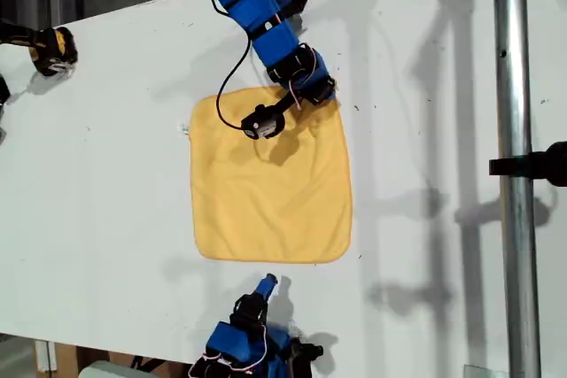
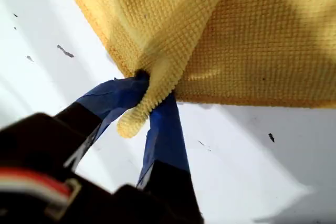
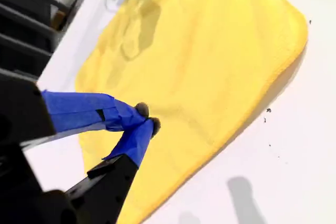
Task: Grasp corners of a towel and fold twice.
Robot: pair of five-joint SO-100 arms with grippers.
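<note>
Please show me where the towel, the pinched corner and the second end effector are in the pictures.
towel (image 1: 270, 192): exterior view, middle of the cloth.
pinched corner (image 2: 137, 116): first wrist view, bunched tip.
my second end effector (image 3: 147, 119): second wrist view, between fingertips.

towel (image 1: 270, 188): plain yellow-orange square cloth with rounded corners, spread open and nearly flat on the white counter (image 1: 106, 174), a few soft wrinkles.
pinched corner (image 2: 137, 113): bunched into a small fold and lifted, at the far edge in the exterior view.
</note>
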